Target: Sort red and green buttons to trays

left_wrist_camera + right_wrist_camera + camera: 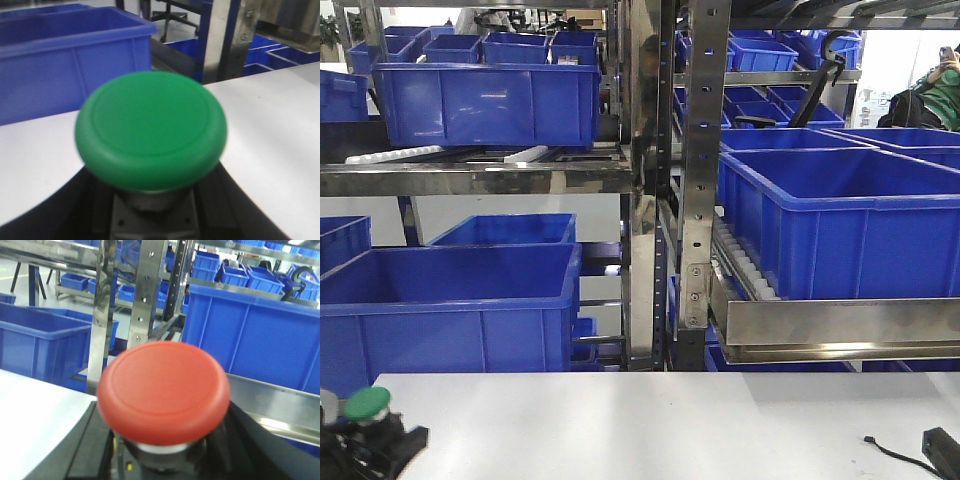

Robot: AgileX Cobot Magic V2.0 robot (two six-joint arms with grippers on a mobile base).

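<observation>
Green button [150, 130] sits pinched in your left end effector [365, 442], low over the near left corner of the bench [650, 420]. Red button [164, 392] is clamped in your right end effector [165, 462], close to the wrist camera, with blue crates [840, 215] on the rack [698, 160] behind it.

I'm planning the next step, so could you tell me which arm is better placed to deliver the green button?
Left. The left gripper seems shut on the green button, seen low left in the front view; the right gripper holds the red button.
</observation>
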